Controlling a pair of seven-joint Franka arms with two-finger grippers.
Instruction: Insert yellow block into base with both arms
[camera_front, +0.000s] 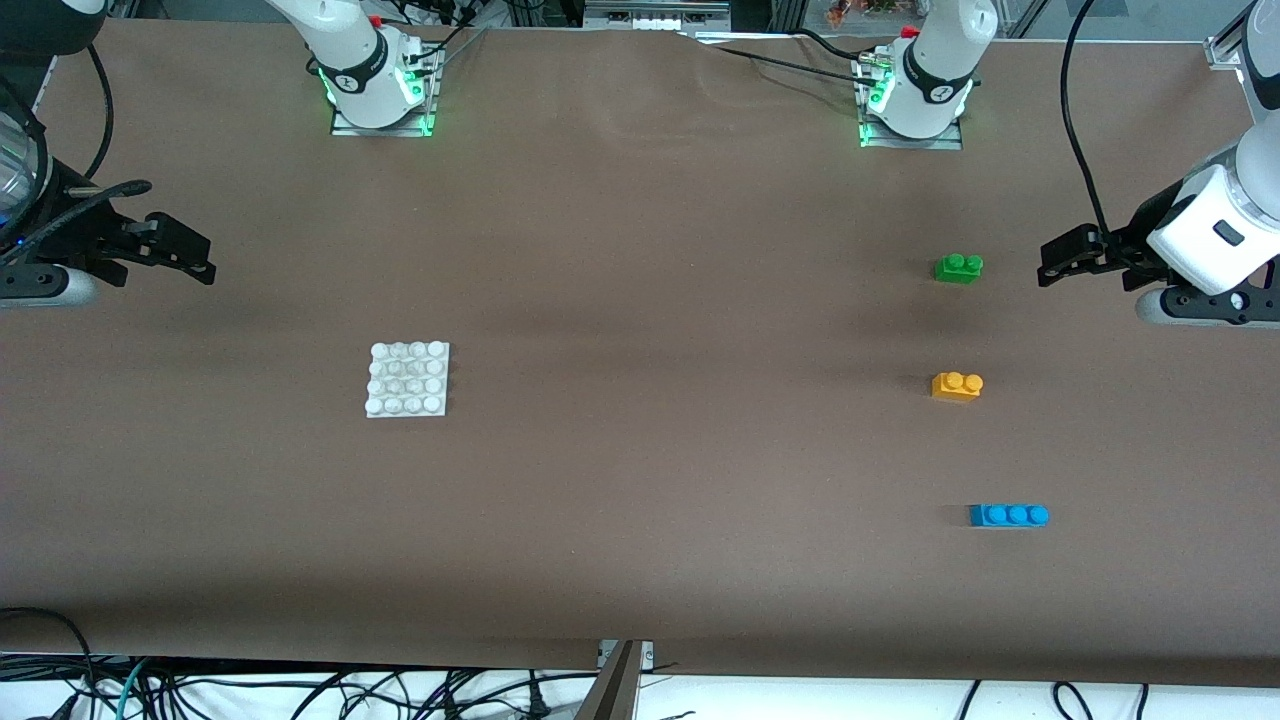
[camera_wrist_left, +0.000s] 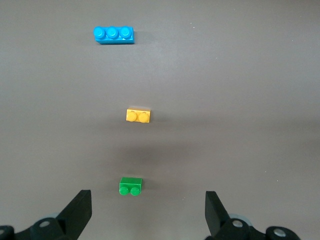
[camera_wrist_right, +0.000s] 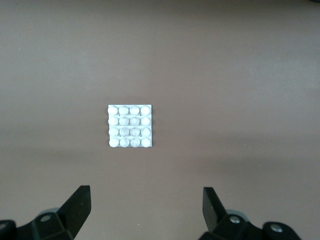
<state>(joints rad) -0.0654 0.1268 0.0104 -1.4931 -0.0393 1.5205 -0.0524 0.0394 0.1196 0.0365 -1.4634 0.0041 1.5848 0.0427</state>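
You are looking at the small orange-yellow plastic brick with two round studs lying on the brown worktop toward the left arm's end, and that is the fact the next move is turning on: the left claw is hanging high above that end, while the right claw is hovering well apart over the right arm's end. In the front view the yellow brick is sitting at about 7 o'clock from the left claw, with its long axis running along the line from 3 to 9 o'clock, across the table. A green two-stud brick is lying between the claw and the yellow one, and a longer blue three-stud brick is lying nearer the front camera than both.

The flat square white studded plate is resting toward the right arm's end, at about 4 o'clock from the right claw, nearer the front camera.

Both claws are standing wide open and are gripping nothing; each wrist view is showing its two fingers spread far apart. To my judgement the left arm should be fetching the brick, and nothing has been picked up yet.
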